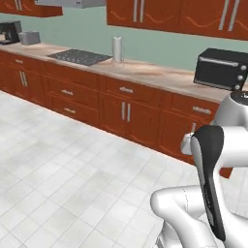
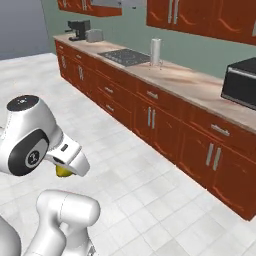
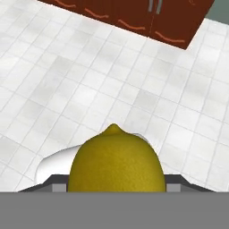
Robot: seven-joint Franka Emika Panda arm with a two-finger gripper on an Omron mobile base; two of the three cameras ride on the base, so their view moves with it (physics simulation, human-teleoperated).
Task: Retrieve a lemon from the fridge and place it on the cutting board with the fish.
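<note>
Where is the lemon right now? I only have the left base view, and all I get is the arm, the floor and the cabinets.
Observer: The lemon sits in the gripper; in the hand view it is large and close, with white floor tiles beyond it.
Operator: Can you see it from the other side too?
Observer: Yes, in the right base view a bit of yellow pokes out under the white hand, high above the floor.
Operator: Any cutting board on the counter ahead?
Observer: None that I can see. The counter carries a coffee machine, a toaster, a cooktop, a paper towel roll and a black oven.
</note>
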